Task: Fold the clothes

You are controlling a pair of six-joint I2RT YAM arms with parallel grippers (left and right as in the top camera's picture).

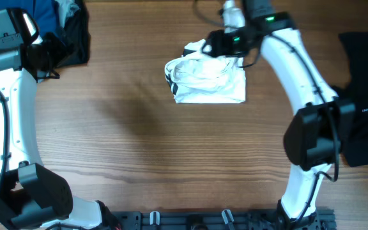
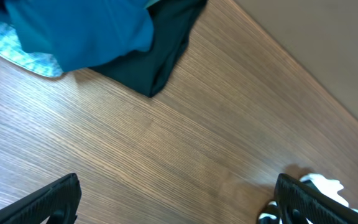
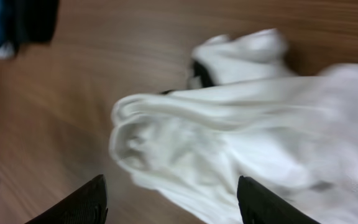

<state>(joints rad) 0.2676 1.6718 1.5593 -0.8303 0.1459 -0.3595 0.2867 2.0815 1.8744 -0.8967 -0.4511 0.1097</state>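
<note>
the white garment [image 1: 209, 86] lies loosely folded and rumpled under the right gripper [image 3: 173, 190], its jaws spread wide.

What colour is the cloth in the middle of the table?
The cloth is white with small black bits, best seen in the overhead view.

I see my right gripper [image 1: 206, 46] over the crumpled white cloth garment [image 1: 207, 82]; a black fabric garment [image 1: 366, 96] lies well apart.
</note>
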